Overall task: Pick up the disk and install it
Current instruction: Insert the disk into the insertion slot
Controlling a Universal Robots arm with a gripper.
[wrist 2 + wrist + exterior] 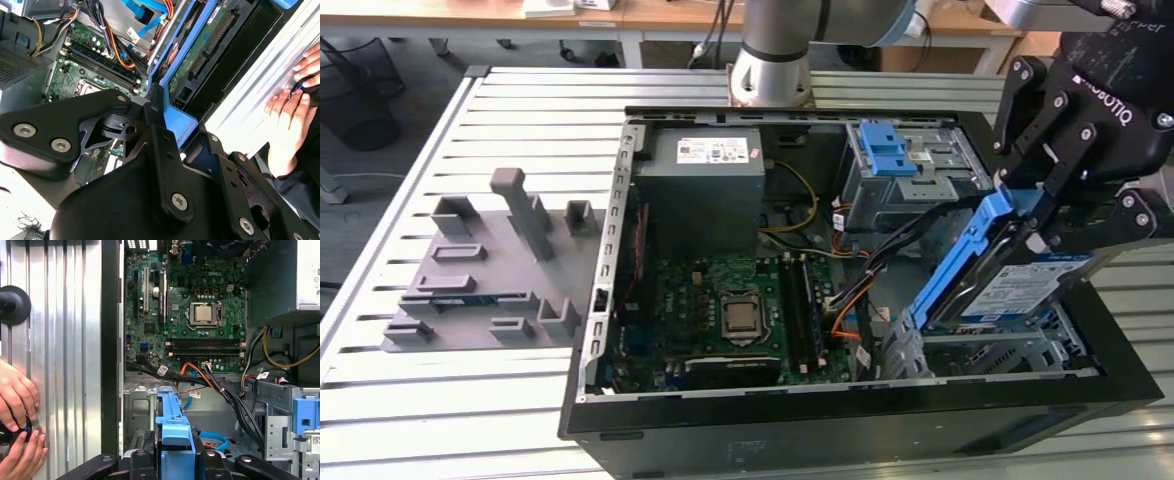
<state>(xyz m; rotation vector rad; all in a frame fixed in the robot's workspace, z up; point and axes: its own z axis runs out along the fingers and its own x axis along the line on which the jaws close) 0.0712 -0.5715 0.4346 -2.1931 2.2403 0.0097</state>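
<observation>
Ribbed aluminium tabletop (454,420) carries one open black computer case (854,440). One silver hard disk in a blue plastic frame (1014,290) hangs tilted over the case's four o'clock corner in the exterior view, clamped by one black gripper (1041,232). Two hands (15,395) rest on the table.

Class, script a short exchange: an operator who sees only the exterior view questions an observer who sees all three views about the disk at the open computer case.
Operator: The claw holds the disk tilted over the open case. Anyone nearby?
Observer: Yes. In the first wrist view, a person's hands are on the slatted table beside the case.
Operator: What's on the disk's unlabelled side?
Observer: In the second wrist view, a green circuit board with connectors.
</observation>
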